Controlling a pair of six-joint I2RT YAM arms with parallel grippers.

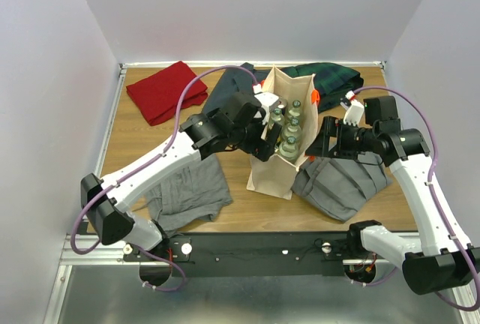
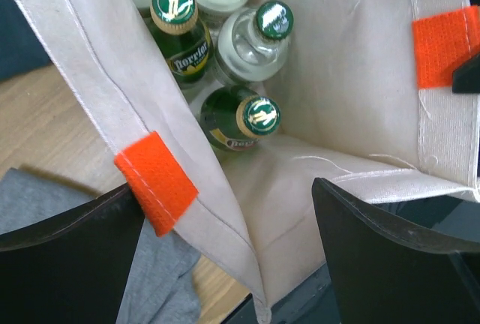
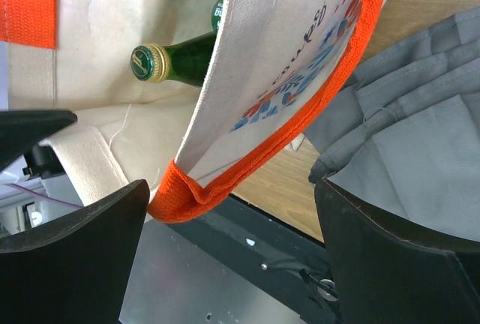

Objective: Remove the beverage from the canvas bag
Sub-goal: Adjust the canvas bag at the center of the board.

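1. Left gripper [image 2: 225, 189] is spread wide and grasps nothing. A rim of the canvas bag [image 2: 360, 76] runs between its fingers, with one finger outside by the orange handle tab [image 2: 156, 181]. Whether it touches the cloth is hard to judge.
2. Right gripper [image 3: 232, 189] is equally wide and empty, with the bag's orange handle [image 3: 187, 189] lying in its gap.
3. Beverage bottles [image 1: 289, 130] stand inside the bag with caps up and long axes roughly vertical. In the top view the bag lies at 3 o'clock from the left gripper and 9 o'clock from the right.
4. In the left wrist view, the closest green bottle [image 2: 255, 118] sits at 12 o'clock, so the left arm seems better placed.
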